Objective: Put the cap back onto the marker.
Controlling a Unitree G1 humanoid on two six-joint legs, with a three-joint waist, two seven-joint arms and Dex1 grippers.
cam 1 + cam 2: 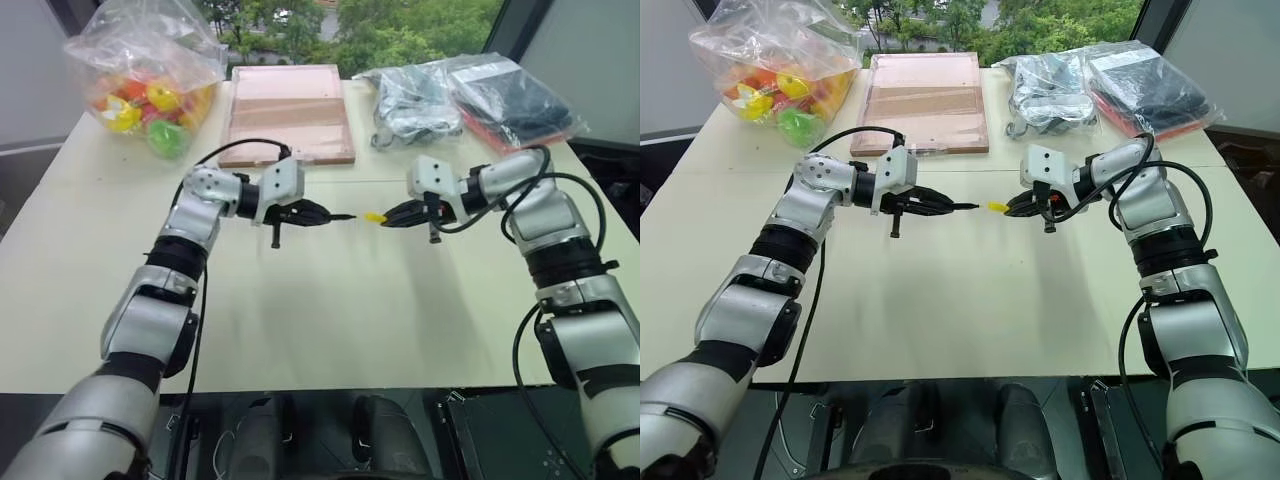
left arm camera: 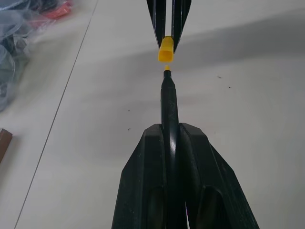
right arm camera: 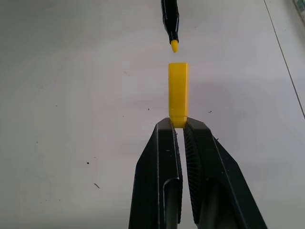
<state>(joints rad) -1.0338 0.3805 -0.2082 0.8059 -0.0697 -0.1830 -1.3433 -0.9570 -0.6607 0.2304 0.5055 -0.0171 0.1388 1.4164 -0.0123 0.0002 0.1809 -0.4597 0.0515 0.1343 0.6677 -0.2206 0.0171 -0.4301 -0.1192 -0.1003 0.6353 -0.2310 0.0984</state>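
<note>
My left gripper point(image 1: 318, 213) is shut on the marker point(image 2: 168, 102), whose black barrel sticks out past the fingertips and ends in a small yellow tip point(image 3: 174, 46). Facing it over the middle of the table, my right gripper point(image 1: 392, 217) is shut on the back end of the yellow cap point(image 3: 177, 93). The cap's open end point(image 2: 166, 49) points at the marker tip, almost in line with it. A short gap separates tip and cap; they do not touch. Both hands hover above the table point(image 1: 330, 310).
At the table's far side lie a clear bag of coloured toys point(image 1: 150, 80), a flat wooden box point(image 1: 288, 112) and plastic bags with dark contents point(image 1: 470, 95). The table's front edge runs just below my arms.
</note>
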